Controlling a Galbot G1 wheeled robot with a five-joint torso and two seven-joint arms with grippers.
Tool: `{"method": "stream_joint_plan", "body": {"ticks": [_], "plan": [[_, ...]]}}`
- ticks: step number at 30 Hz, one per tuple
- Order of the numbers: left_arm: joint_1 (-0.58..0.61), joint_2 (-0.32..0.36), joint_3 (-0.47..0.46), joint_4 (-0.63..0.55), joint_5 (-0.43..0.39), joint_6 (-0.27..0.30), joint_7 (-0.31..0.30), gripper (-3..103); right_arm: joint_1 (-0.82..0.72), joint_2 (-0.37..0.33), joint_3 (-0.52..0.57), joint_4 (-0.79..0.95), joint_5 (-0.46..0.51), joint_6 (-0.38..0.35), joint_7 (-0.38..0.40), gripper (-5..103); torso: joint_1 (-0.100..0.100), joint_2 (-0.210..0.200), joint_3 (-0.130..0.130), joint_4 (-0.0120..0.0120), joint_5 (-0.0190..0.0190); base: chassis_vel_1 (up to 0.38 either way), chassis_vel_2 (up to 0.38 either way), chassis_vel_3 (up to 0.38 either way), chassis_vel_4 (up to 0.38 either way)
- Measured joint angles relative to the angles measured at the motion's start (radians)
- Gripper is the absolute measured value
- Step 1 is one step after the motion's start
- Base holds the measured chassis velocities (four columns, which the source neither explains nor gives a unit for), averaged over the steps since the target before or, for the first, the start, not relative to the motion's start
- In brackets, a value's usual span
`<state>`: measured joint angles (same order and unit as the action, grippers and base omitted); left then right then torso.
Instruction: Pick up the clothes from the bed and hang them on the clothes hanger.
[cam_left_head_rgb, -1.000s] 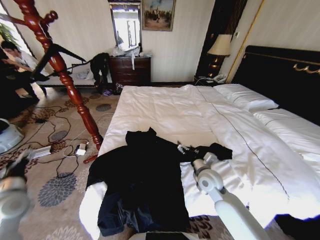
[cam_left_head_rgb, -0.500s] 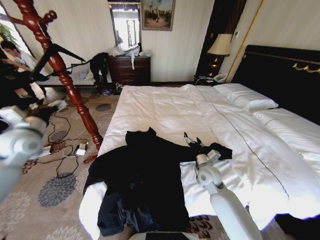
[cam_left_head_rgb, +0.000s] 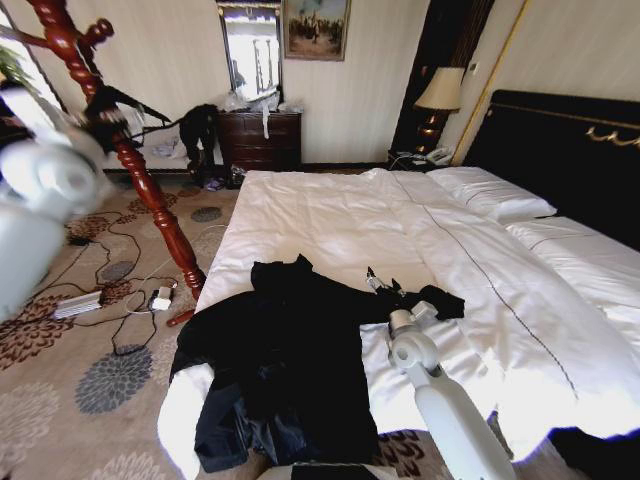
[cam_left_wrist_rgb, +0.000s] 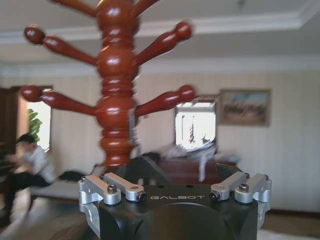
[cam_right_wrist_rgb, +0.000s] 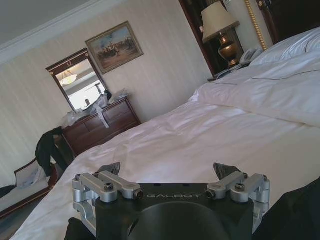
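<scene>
Coat (cam_left_head_rgb: 290, 360): black, long-sleeved, spread flat on the near corner of the bed (cam_left_head_rgb: 330, 215), on the white duvet. Collar points toward the far wall; one sleeve runs out toward the robot's right, its cuff by the right gripper. Navy lining shows at the hem, which droops over the bed's edge. In the right wrist view a dark fold of the coat (cam_right_wrist_rgb: 295, 215) sits at the frame's corner.

Stand (cam_left_head_rgb: 120, 130): red-brown, spiralled post, on the patterned carpet (cam_left_head_rgb: 110, 390) off the bed's left corner, well apart from the coat. It appears tilted in the head view. In the left wrist view its knobbed pegs (cam_left_wrist_rgb: 117, 85) fan out just ahead of the left gripper; a black clothes hanger hangs on them.

Right gripper (cam_left_head_rgb: 384, 284): low over the duvet, at the coat's sleeve, arm reaching in from below. Fingers spread apart, holding nothing; in the right wrist view both black fingertips (cam_right_wrist_rgb: 224, 170) stand wide with white duvet between them. Whether they touch the cloth cannot be told.

Left gripper (cam_left_head_rgb: 105, 105): raised high at the robot's left, close to the upper post of the stand. In the left wrist view its (cam_left_wrist_rgb: 177, 172) linkages splay outward, fingers apart, empty.

Surroundings: dresser (cam_left_head_rgb: 260, 140) with mirror on the far wall, lamp (cam_left_head_rgb: 437, 95) beside the headboard, cables on the carpet.
</scene>
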<state>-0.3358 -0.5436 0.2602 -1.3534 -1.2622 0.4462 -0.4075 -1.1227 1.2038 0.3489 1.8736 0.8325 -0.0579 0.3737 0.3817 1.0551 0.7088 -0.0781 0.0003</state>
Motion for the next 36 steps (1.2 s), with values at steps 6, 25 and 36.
{"method": "stream_joint_plan", "body": {"ticks": [6,25,36], "plan": [[-0.242,-0.095,0.165,0.328,0.016,0.154,0.069,100,-0.018,-0.014,0.026,0.021,0.005,-0.001,0.004,100,0.0,0.0,0.0,0.0005,0.0001,0.0,0.0,0.0,0.0],[-0.231,-0.196,0.144,0.494,-0.006,0.295,0.032,94,-0.059,-0.025,0.063,0.051,0.012,-0.007,0.031,100,0.0,0.0,0.0,0.0004,-0.0004,0.0,0.0,0.0,0.0],[-0.219,-0.189,0.132,0.46,-0.064,0.295,0.008,57,-0.06,-0.016,0.062,0.047,0.006,-0.013,0.042,100,0.0,0.0,0.0,0.0005,-0.0003,0.0,0.0,0.0,0.0]]}}
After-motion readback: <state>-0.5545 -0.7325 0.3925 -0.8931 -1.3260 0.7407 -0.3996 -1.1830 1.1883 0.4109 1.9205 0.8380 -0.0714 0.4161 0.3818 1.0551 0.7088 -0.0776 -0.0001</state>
